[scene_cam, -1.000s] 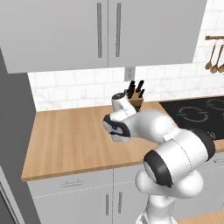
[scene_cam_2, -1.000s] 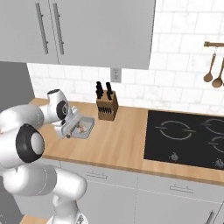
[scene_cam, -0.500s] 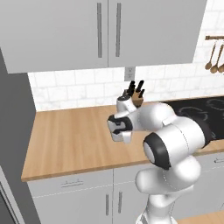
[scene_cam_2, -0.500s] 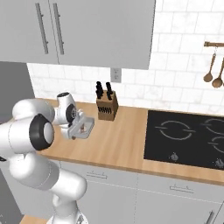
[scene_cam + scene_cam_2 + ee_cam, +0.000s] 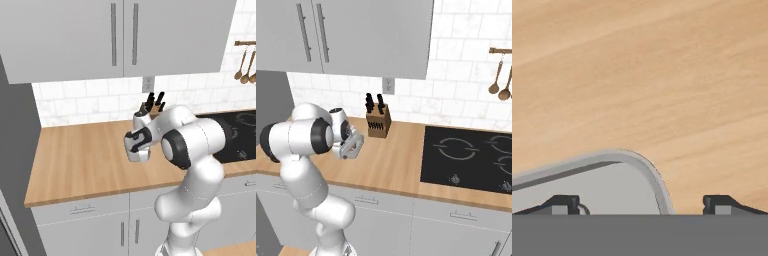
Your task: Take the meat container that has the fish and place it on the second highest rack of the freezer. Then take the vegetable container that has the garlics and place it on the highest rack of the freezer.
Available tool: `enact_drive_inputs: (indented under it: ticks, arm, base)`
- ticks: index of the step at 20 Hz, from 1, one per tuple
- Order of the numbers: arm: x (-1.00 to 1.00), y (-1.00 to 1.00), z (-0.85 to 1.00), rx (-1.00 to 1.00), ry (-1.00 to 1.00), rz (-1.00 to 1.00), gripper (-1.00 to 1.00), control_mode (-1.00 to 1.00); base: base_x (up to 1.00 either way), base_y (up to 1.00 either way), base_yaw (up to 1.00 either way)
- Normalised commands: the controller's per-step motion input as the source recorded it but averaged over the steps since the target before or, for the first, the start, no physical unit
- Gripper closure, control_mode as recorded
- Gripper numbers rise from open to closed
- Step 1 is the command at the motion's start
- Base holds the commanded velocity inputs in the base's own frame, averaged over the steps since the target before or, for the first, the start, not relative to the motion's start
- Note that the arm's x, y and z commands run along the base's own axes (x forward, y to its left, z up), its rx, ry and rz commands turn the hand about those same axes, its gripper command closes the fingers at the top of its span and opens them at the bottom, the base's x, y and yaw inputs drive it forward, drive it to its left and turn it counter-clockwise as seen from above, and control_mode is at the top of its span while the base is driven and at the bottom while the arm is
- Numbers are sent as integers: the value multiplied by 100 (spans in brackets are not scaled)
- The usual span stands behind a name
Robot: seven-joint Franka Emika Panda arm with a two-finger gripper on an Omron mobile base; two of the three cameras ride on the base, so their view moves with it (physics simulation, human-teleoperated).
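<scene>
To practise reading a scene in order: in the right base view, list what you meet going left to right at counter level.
Robot arm → gripper → knife block → black cooktop → hanging wooden spoons.

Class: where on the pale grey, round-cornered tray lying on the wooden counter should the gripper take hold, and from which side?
Probably the thin raised rim of the pale grey tray, near its rounded corner, from above: the open gripper looks down on it, and a finger each side of that wall should fit.
</scene>
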Motion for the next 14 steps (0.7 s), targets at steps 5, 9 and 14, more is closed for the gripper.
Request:
enact_drive_inputs:
  ticks: [5,9,14]
  arm:
    - [5,-5,-42,0,3,0,-100,-100]
    - [0,-4,-45,0,2,0,-100,-100]
    - [-29,1,-52,0,-1,0,-100,-100]
  base:
    - [0,0,0]
    - [0,0,0]
    - [0,0,0]
